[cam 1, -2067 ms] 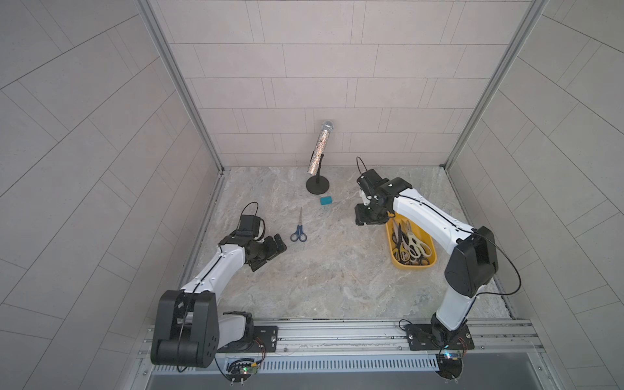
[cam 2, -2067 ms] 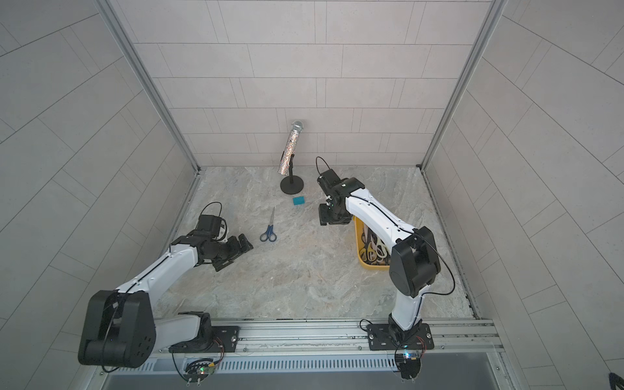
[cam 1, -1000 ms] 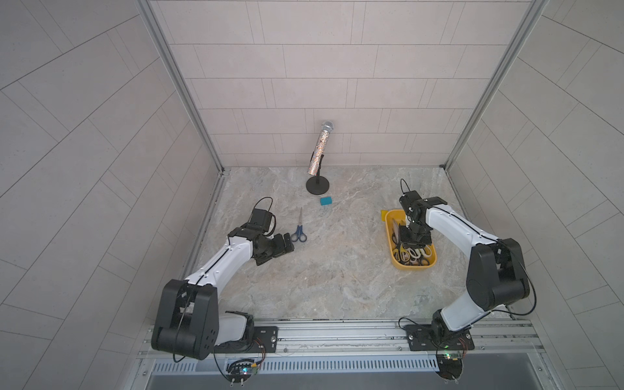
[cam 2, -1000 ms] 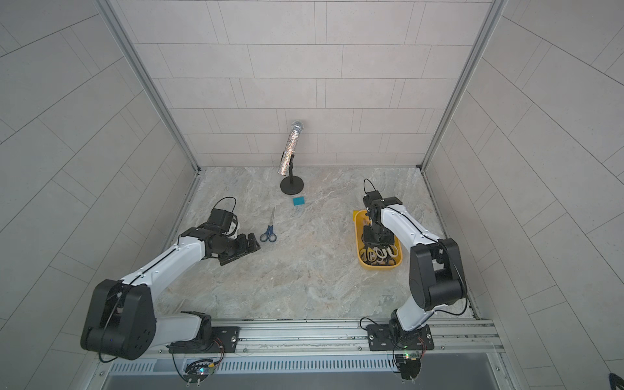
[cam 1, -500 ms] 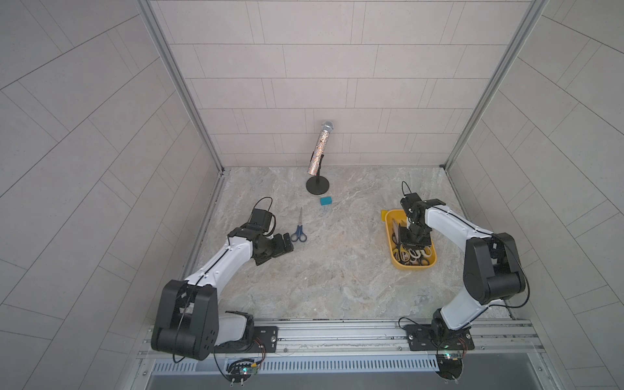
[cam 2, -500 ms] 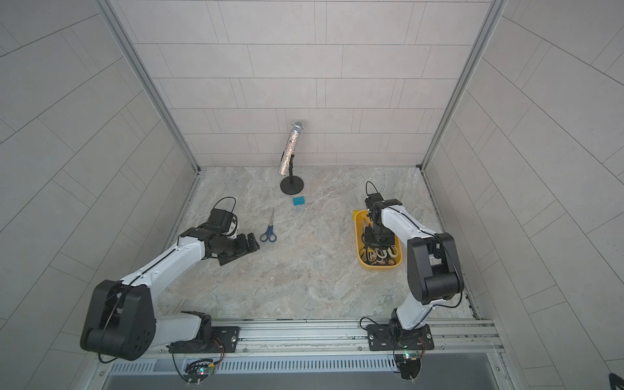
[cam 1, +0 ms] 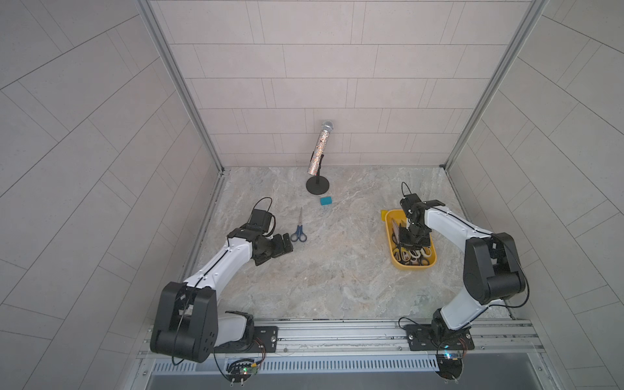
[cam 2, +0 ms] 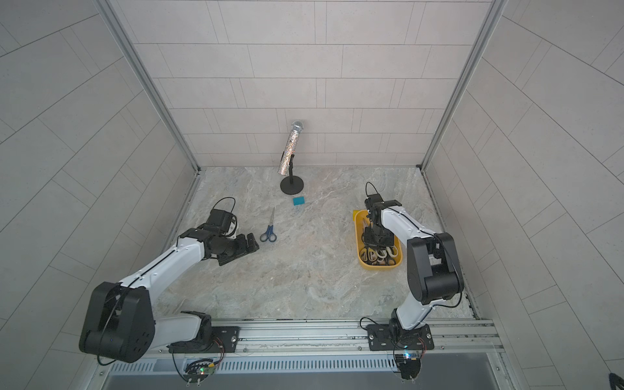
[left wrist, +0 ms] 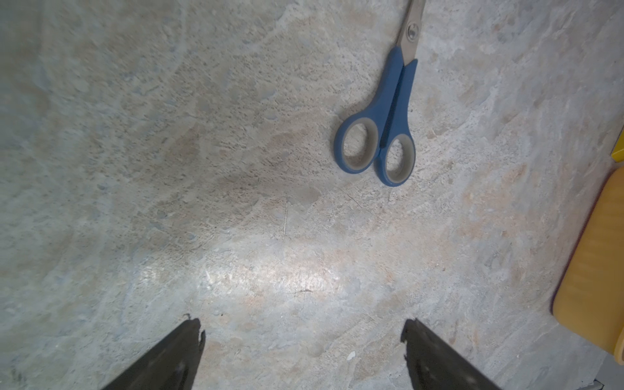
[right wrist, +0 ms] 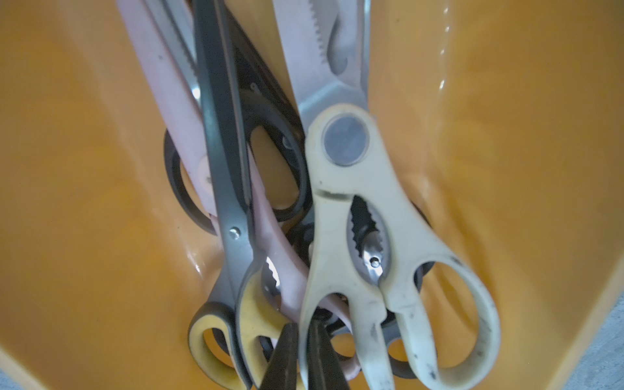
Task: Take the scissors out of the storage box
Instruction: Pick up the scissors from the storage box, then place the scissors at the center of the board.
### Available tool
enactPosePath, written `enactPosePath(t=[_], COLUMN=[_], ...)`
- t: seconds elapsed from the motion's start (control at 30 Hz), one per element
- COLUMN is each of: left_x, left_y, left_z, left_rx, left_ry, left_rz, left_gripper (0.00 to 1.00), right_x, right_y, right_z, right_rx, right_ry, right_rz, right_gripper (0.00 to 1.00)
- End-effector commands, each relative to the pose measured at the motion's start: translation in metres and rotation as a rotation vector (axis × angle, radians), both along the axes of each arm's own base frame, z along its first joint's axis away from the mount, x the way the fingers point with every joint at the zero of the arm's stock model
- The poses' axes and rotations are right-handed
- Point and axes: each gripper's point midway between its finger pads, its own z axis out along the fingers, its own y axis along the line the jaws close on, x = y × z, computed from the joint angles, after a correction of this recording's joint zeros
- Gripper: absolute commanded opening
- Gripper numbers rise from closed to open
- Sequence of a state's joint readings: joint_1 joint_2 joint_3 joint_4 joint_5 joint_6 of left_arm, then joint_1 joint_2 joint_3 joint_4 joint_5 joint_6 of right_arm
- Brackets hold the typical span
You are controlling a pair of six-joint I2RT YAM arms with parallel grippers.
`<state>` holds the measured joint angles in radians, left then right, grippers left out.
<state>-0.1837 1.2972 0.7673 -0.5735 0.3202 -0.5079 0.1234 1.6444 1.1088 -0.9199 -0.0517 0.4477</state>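
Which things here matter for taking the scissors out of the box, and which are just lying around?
Job: storage box; scissors piled in it; blue scissors already outside it.
Lying about: microphone on its stand; teal block; small yellow block.

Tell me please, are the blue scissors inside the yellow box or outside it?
Outside. The blue scissors lie flat on the table, blades closed, well apart from the storage box.
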Motion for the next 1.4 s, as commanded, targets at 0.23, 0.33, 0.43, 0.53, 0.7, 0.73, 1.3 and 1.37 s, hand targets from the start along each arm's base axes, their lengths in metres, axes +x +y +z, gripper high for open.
enactPosePath(t=[0.23,0.33,0.43,0.53,0.7,0.73,1.3,1.37], left_x=[-0.005,-0.003,0.0,0.003,0.007,0.008,0.005,0.004], left_y=[0.002,0.001,0.0,-0.002,-0.007,-0.007,0.004,0.009], left_z=[0.0,0.0,0.002,0.004,0.006,0.006,0.007,0.007], left_rx=[0.01,0.001,-0.004,-0.013,-0.044,-0.046,-0.035,-0.027], left_ry=[-0.003,-0.005,-0.015,-0.025,-0.025,-0.026,-0.054,-0.059], left_rz=[0.005,0.005,0.004,0.006,0.012,0.013,0.039,0.052], left_gripper=[1.0,1.0,1.0,1.0,1.0,1.0,1.0,1.0], right_x=[-0.005,-0.006,-0.008,-0.011,-0.019,-0.02,0.033,0.04], right_y=[-0.002,0.001,0.007,0.015,0.021,0.022,0.182,0.212], right_z=[0.013,0.023,0.033,0.039,0.053,0.058,0.107,0.102], right_rx=[0.016,0.04,0.082,0.131,0.162,0.165,0.43,0.457], right_ry=[-0.015,-0.042,-0.068,-0.085,-0.102,-0.116,-0.416,-0.421], right_rz=[-0.043,-0.056,-0.072,-0.096,-0.113,-0.111,0.01,0.023], right_gripper=[0.0,0.0,0.0,0.0,0.0,0.0,0.0,0.0])
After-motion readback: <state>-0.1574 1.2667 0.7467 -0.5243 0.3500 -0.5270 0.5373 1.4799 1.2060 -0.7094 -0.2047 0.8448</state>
